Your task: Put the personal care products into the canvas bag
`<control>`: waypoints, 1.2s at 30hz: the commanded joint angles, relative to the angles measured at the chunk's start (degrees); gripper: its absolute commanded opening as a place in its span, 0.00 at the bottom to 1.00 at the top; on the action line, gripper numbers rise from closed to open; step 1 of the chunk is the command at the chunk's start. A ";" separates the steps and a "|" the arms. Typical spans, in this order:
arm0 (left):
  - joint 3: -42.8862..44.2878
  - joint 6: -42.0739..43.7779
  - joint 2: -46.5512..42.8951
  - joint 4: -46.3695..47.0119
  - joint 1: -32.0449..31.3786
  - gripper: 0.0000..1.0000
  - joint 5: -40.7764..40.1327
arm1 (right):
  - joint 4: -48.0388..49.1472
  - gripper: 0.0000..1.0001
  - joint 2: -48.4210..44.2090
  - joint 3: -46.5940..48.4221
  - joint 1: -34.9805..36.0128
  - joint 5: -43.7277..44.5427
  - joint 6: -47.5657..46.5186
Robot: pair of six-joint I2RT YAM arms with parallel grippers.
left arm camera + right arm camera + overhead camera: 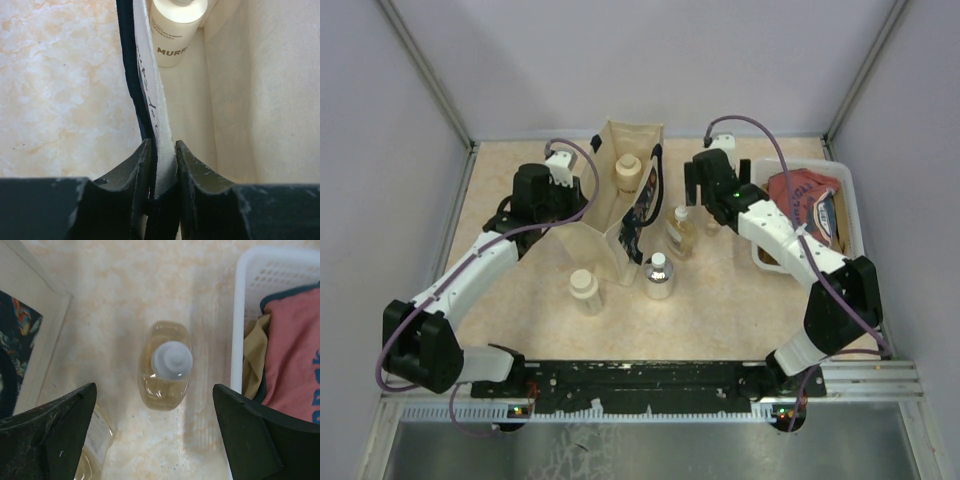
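Note:
The canvas bag (618, 215) stands upright at the table's middle, mouth open. My left gripper (582, 192) is shut on its left rim (150, 100), pinching cloth and navy strap between the fingers (161, 145). A cream jar (628, 170) sits inside the bag (177, 30). My right gripper (703, 200) hangs open above a slim amber bottle (167, 365) with a white cap, which stands between and just ahead of the fingertips (154, 390). A second amber bottle (680, 232) stands to its left (95, 450). A round clear bottle (658, 277) and another cream jar (584, 290) stand in front of the bag.
A white plastic tub (758, 215) holding a red shirt (805, 200) stands at the right, its wall (239, 315) close beside my right finger. Grey walls enclose the table on three sides.

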 commanded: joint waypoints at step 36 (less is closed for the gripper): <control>0.41 -0.69 0.85 -2.17 0.05 0.06 0.45 | 13.77 0.00 -6.46 3.12 -0.45 -5.11 -11.86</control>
